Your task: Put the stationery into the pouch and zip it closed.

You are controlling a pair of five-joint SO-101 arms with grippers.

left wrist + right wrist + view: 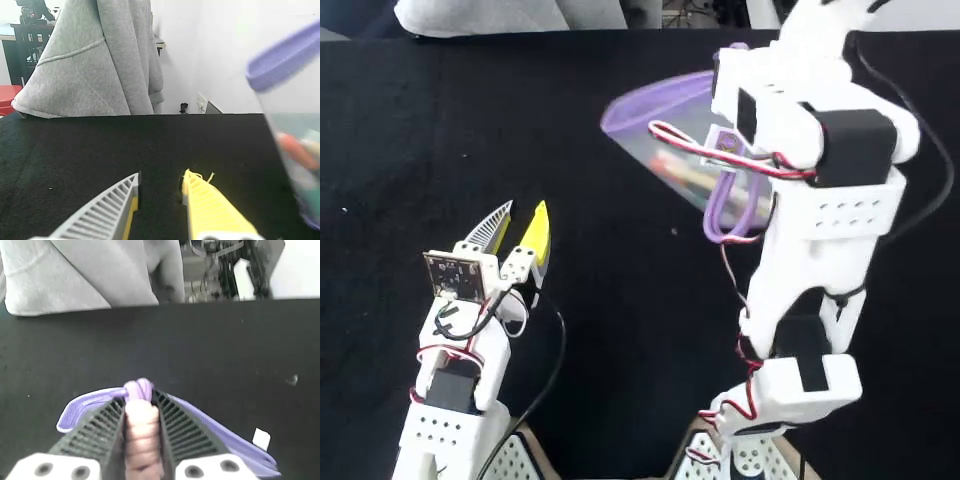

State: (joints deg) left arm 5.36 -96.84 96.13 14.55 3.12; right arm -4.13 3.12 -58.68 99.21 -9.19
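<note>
**Surface and room.** A black table (440,120) carries both arms. Beyond its far edge hangs a grey garment (95,55), with a white wall (215,50) beside it.

**Right gripper** (139,396). It is clenched on the purple rim of the pouch (665,130) and holds that rim raised above the table. A purple strap (728,215) hangs from the pouch beneath the right arm. A small white tag (261,439) sits at the rim, off to one side of the fingers. The stationery (692,165) lies inside the pouch and shows through its clear wall as reddish shapes.

**Left gripper** (524,212). The fingers are spread and hold nothing. It sits low over the table, with the pouch ahead of it and to its right, well apart.

**Clearance.** Bare table extends from the left gripper's fingertips to the far edge, and sideways as far as the pouch.

**Obscured items.**
- In the high view, the right arm covers the pouch's near end.
- In the left wrist view, the pouch is cut off at the frame edge and blurred, so the single items inside cannot be told apart.
- A pale pinkish piece sits between the right gripper's fingers. It is possibly part of the pouch's zip end.
- It cannot be told whether the zip is open or closed.
</note>
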